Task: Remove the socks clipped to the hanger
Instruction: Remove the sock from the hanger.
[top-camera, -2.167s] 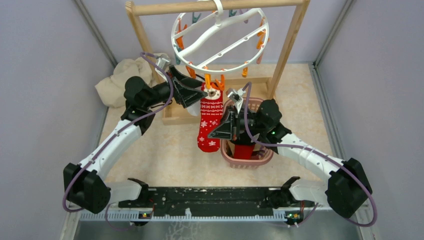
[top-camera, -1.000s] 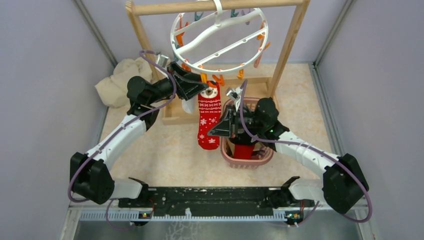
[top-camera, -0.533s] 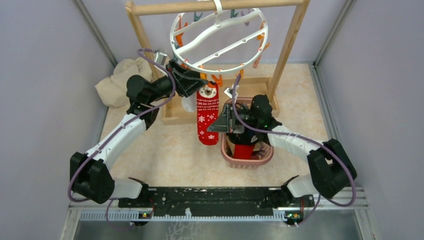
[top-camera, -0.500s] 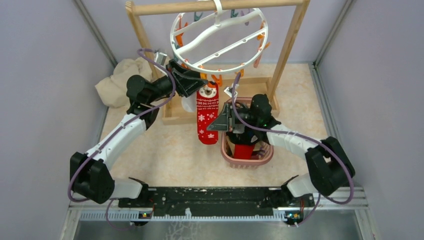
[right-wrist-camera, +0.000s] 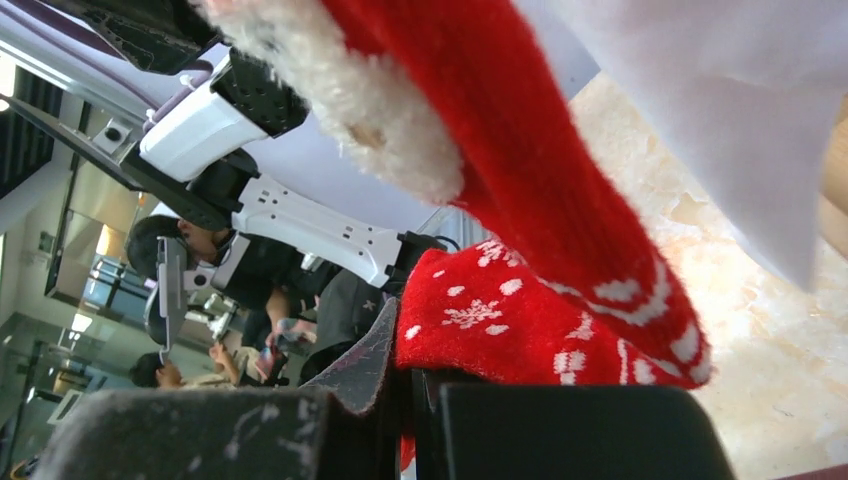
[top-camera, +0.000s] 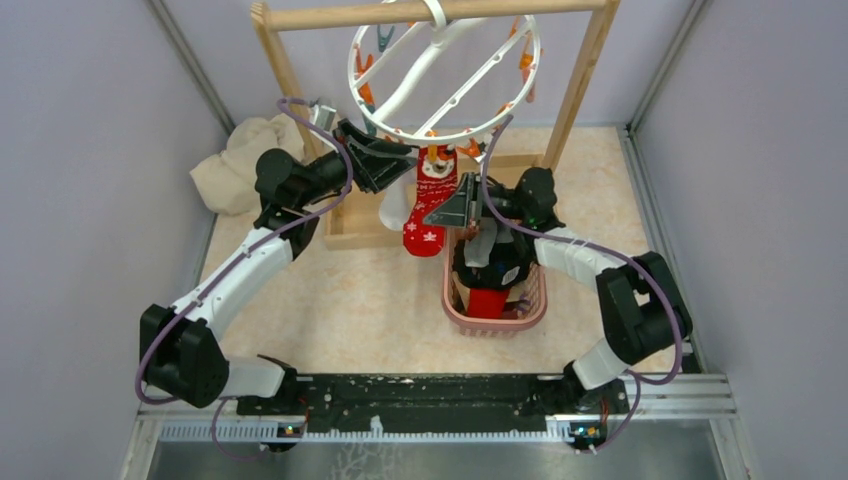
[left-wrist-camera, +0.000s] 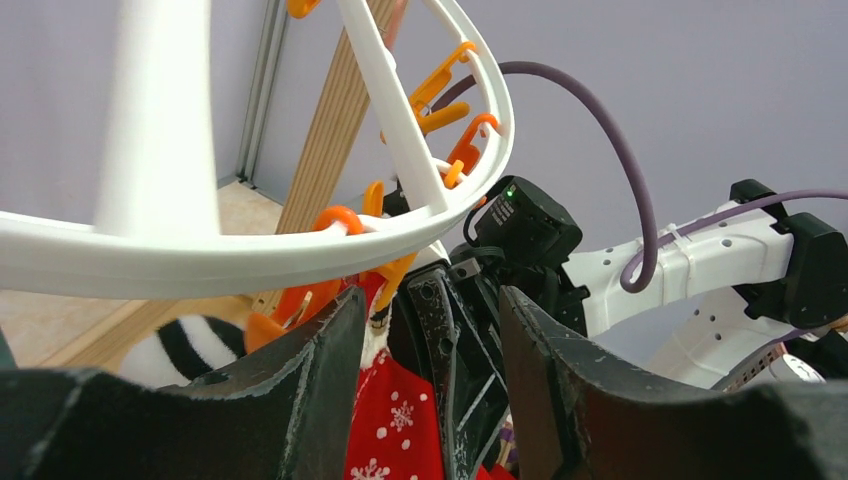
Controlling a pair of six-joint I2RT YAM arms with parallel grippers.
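Your right gripper [top-camera: 436, 214] is pinched tight on the red knitted sock with white snowflakes [top-camera: 430, 195], just under the near rim of the round white plastic hanger [left-wrist-camera: 200, 262]. Your left gripper [top-camera: 400, 160] sits under that same rim, a little to the left, with its jaws apart.

The sock is soft and fuzzy, with a fluffy white bear face below the cuff. The hanger is a smooth, hard ring with curved cross spokes and small orange plastic clips [top-camera: 437, 156] dangling from it. The sock hangs by its cuff from one of these clips. Its long axis runs down from the hanger, cuff up, toe end lowest.

From above you see the whole ring, tilted and hooked over the pale wooden rack bar [top-camera: 330, 15]. Below the hanger to the right stands a pink plastic lattice basket [top-camera: 495, 327] holding red, black and grey fabric. Left of the hanger, a crumpled cream cloth [top-camera: 235, 160] lies on the speckled beige tabletop [top-camera: 340, 300].

Only your left wrist view shows the gap between the scuffed black fingers [left-wrist-camera: 300, 410], an orange clip just beside the left one, and some black-and-white striped fabric [left-wrist-camera: 185, 345] under the rim. Only your right wrist view shows the red knit running down between the closed fingers, with smooth white fabric [right-wrist-camera: 720, 120] beside it.
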